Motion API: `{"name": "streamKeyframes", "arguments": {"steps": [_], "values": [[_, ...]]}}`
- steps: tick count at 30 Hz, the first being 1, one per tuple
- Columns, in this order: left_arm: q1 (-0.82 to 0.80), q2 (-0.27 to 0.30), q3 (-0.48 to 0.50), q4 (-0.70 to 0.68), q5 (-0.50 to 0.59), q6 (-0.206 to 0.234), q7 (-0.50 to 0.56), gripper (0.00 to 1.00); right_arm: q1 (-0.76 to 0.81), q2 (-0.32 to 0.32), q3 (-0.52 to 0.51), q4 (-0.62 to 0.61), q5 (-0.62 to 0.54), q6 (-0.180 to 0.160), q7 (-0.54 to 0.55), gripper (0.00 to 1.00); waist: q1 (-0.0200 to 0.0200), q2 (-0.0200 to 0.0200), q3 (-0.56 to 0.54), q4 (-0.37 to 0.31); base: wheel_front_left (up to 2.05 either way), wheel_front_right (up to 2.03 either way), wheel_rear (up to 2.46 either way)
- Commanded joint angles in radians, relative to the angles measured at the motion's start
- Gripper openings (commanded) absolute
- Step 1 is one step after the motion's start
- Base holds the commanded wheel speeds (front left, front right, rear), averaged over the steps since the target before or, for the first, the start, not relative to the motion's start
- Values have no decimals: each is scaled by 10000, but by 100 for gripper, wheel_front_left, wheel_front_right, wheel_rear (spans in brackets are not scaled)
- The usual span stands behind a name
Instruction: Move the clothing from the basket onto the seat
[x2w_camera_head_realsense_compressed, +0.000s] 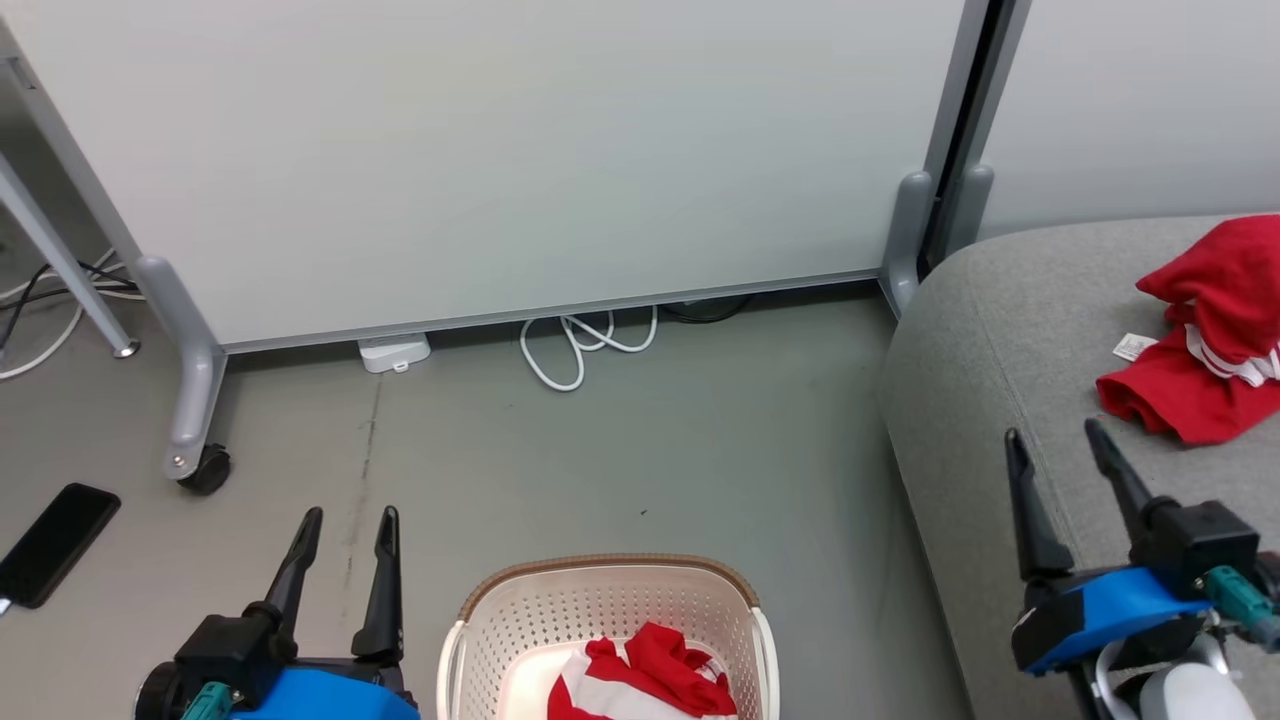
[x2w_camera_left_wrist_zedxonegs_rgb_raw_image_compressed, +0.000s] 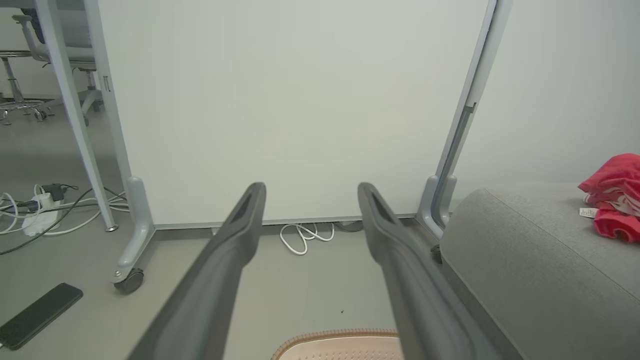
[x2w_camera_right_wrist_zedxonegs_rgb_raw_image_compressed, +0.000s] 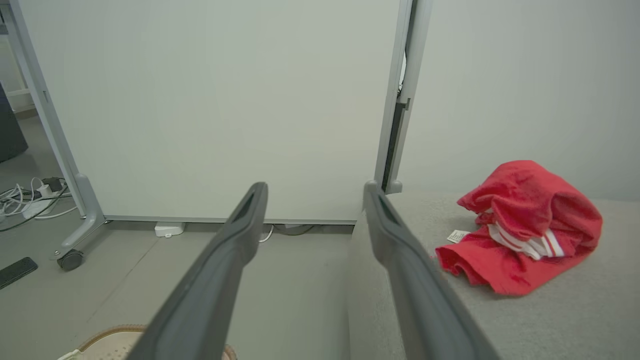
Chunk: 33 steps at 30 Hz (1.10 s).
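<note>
One red garment (x2w_camera_head_realsense_compressed: 1205, 340) with white stripes lies crumpled on the grey seat (x2w_camera_head_realsense_compressed: 1000, 330) at the right; the wrist views show it too (x2w_camera_right_wrist_zedxonegs_rgb_raw_image_compressed: 520, 230) (x2w_camera_left_wrist_zedxonegs_rgb_raw_image_compressed: 615, 200). A second red and white garment (x2w_camera_head_realsense_compressed: 645, 680) lies inside the cream basket (x2w_camera_head_realsense_compressed: 610, 590) on the floor at the bottom middle. My left gripper (x2w_camera_head_realsense_compressed: 350, 520) stands open left of the basket, holding nothing. Over the seat's front edge my right gripper (x2w_camera_head_realsense_compressed: 1055, 435) is open and empty, short of the garment there.
A white wheeled partition (x2w_camera_head_realsense_compressed: 480, 150) stands behind, its caster (x2w_camera_head_realsense_compressed: 205, 468) at the left. A black phone (x2w_camera_head_realsense_compressed: 55, 545) lies on the floor at far left. White cables (x2w_camera_head_realsense_compressed: 580, 345) and a power strip (x2w_camera_head_realsense_compressed: 393, 352) lie under the partition.
</note>
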<state>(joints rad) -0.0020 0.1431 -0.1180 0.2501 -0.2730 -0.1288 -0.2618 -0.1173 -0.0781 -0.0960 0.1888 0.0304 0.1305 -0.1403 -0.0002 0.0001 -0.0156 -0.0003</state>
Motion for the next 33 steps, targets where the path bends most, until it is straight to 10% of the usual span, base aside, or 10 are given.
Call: {"name": "streamKeyframes", "arguments": {"steps": [1, 33], "values": [[65, -46, 152, 37, 67, -19, -47, 100, 255, 98, 105, -33, -22, 5, -7, 100, 2, -1, -68, 131, 0, 0, 0], [62, -119, 368, 526, 123, -24, -47, 100, 817, 286, 693, 273, 139, 5, -203, 100, 2, -1, -56, 188, 0, 0, 0]]}}
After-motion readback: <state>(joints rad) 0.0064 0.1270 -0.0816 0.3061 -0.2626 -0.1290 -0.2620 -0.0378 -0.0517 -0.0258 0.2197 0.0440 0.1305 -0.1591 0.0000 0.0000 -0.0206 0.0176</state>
